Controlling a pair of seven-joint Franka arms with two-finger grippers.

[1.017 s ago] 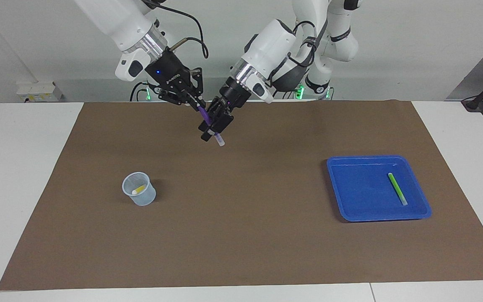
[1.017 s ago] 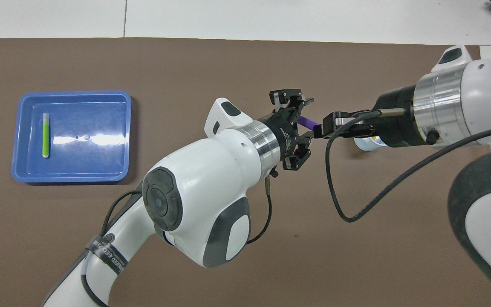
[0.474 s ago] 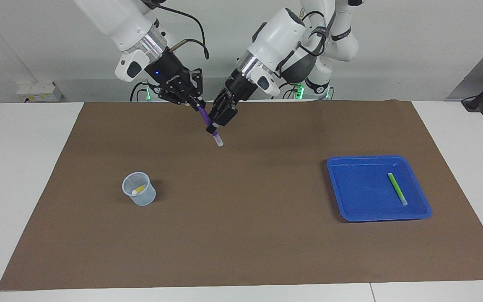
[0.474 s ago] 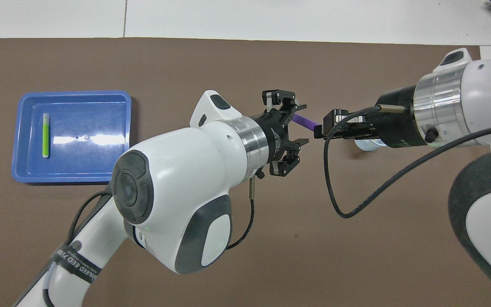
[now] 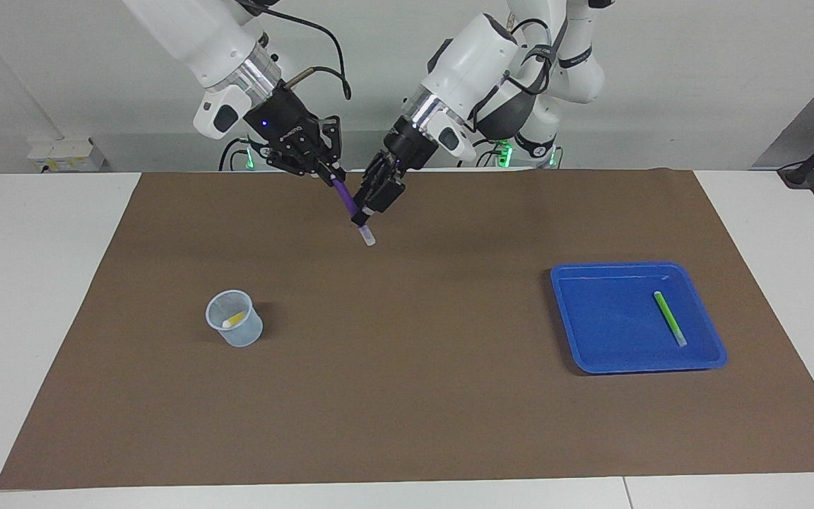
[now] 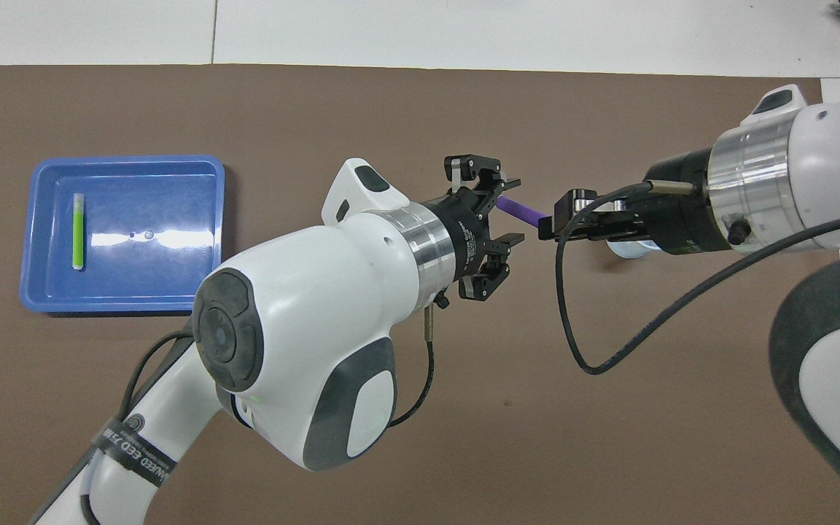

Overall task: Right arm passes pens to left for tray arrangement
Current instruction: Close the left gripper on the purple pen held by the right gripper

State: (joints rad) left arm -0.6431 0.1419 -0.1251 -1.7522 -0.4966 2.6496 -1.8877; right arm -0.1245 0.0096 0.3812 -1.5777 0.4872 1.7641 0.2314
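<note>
Facing view | right claw [image 5: 330, 172] clamped on purple pen [image 5: 345, 198] | left claw [image 5: 372, 198] apart around it

Glossy plastic tray [image 5: 594, 339], matt brown mat [image 5: 407, 396]

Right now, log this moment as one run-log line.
stage: handover | right gripper: shut on purple pen | left gripper: at pen | tray: green pen

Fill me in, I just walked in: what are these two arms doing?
A handover in mid-air. The right claw is shut on the upper end of a purple pen, while the left claw sits around its lower part. A green pen already lies in the blue tray; a yellow pen sits in the cup.
</note>
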